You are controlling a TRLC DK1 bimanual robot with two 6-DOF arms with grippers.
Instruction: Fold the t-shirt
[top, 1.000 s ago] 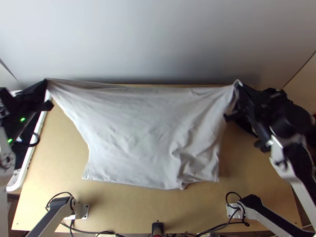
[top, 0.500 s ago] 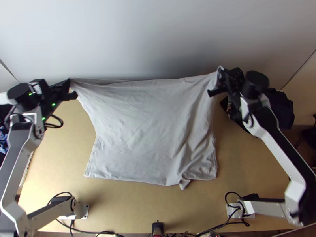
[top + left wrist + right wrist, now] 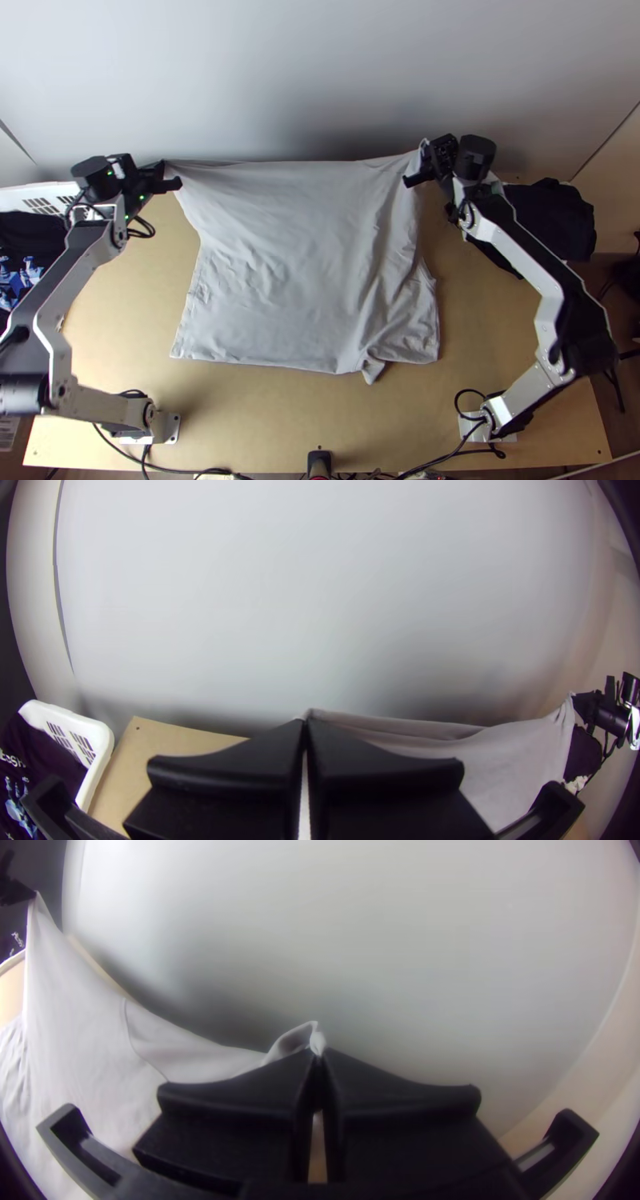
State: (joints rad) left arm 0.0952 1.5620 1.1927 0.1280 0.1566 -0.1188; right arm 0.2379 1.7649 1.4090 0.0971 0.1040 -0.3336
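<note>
One light grey cloth t-shirt [image 3: 296, 256], likely at the squaring-up step before folding | next: bring held edge toward near hem, grips level | t-shirt x1: spread, near part on light wooden surface [image 3: 264, 416] x1, far edge raised | tools x2: left black flat-fingered tool [image 3: 307, 723], right black flat-fingered tool [image 3: 319, 1053], each pinching one far-edge end

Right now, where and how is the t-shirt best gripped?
The t-shirt is probably best pinched at both far corners, from its outer sides, as the left end effector and right end effector do: its far edge spans fairly straight between them, the near part spread out.
</note>
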